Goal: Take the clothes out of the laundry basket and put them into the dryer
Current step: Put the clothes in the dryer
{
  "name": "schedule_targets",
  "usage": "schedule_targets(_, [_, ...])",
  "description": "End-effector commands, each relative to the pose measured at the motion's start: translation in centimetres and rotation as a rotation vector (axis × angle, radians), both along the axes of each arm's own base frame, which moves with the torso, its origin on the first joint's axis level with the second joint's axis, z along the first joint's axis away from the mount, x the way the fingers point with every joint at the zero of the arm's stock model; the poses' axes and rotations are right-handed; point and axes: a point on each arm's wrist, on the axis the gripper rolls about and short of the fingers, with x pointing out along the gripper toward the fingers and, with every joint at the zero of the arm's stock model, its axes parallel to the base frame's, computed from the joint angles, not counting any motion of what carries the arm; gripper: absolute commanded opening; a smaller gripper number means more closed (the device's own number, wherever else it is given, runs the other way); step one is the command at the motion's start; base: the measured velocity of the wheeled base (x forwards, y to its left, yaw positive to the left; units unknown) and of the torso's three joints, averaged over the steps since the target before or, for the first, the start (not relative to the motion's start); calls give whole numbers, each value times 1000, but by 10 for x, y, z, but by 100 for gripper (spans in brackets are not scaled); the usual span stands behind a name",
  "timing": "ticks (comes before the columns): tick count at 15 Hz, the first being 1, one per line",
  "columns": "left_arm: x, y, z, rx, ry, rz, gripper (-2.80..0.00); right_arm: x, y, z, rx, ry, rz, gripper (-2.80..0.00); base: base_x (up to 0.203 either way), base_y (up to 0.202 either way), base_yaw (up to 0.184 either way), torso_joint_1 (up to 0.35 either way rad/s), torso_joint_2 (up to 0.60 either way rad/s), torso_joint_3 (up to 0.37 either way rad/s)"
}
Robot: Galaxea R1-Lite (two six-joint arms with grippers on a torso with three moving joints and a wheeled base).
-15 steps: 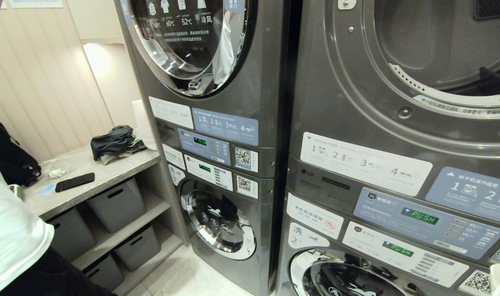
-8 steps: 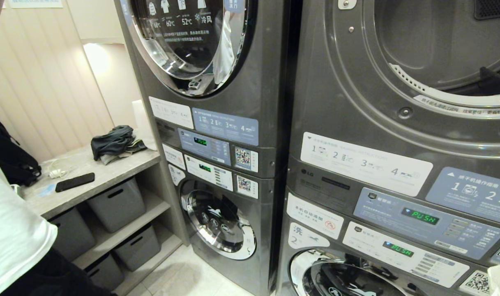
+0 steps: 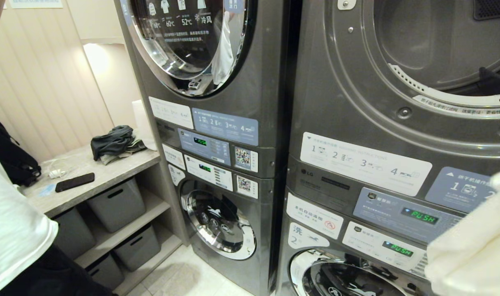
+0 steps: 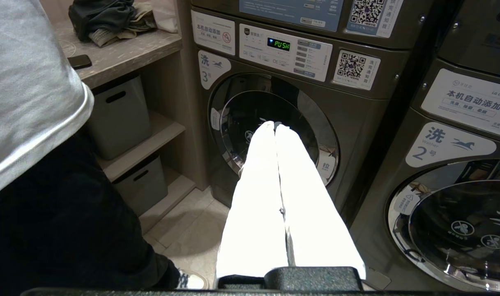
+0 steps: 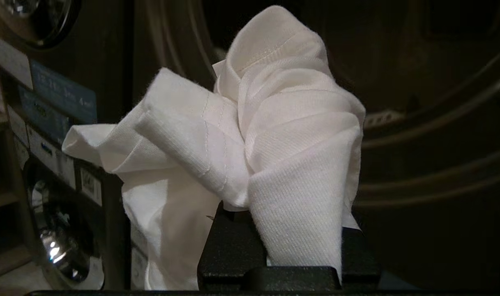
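— Right gripper was clamped on the white garment, wasn't it?

— We read it so. Cloth was bunched right over its fingers and hid them. In the head view the same garment showed at the lower right, in front of the right tower's control panel, below the open dryer.

— And the left gripper?

— Its two white fingers were pressed together with nothing between them, pointing toward the door of washer 3.

— What room did we have?

— A laundry room with a pale tiled floor, a beige panelled wall and a grey counter with shelves under it.

— Counts?

— We counted two stacked towers, each with a drum above and a washer below. Four grey bins sat on the shelves. On the counter lay one black phone and one pile of dark clothes, with a black bag at its left end. One person in a white shirt stood at our left.

— What did the views not share?

— Only the head view gave us the upper drums. The left one's glass door was closed. Only the left wrist view showed the washer number 3 and the person's shoe. It caught just two bins. The right wrist view was dark, but it alone showed the garment's stitched hem.
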Motion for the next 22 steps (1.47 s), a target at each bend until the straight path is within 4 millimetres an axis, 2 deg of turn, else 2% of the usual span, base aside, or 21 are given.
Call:
schedule_targets(1, [0, 0, 0, -1, 1, 0, -280, 87, -1, 56, -1, 59, -3, -280, 0, 0, 0, 0, 0, 0])
schedule_targets(4, [0, 0, 0, -1, 1, -1, -280, 170, -2, 143, 6, -130, -30, -280, 0, 0, 0, 0, 0, 0])
schedule_targets(5, [0, 0, 0, -1, 1, 0, -280, 201, -2, 159, 13, -174, -48, -280, 0, 0, 0, 0, 0, 0])
schedule_targets(7, [0, 0, 0, -1, 1, 0, -280, 258, -2, 163, 32, -215, -96, -280, 0, 0, 0, 0, 0, 0])
schedule_targets(9, [0, 0, 0, -1, 0, -1, -280, 303, -2, 148, 75, -250, -198, -280, 0, 0, 0, 0, 0, 0])
schedule_targets(11, [0, 0, 0, -1, 1, 0, -280, 326, -4, 143, 163, -402, -341, -280, 0, 0, 0, 0, 0, 0])
schedule_targets(14, [0, 0, 0, -1, 1, 1, -280, 359, -8, 116, 210, -412, -457, -280, 0, 0, 0, 0, 0, 0])
schedule_targets(16, [0, 0, 0, -1, 1, 1, -280, 367, -7, 108, 202, -363, -453, -280, 0, 0, 0, 0, 0, 0])
schedule_targets(19, [0, 0, 0, -1, 0, -1, -280, 355, -7, 118, 217, -381, -444, -280, 0, 0, 0, 0, 0, 0])
schedule_targets(22, [0, 0, 0, -1, 1, 1, -280, 361, -8, 112, 206, -346, -448, -280, 0, 0, 0, 0, 0, 0])
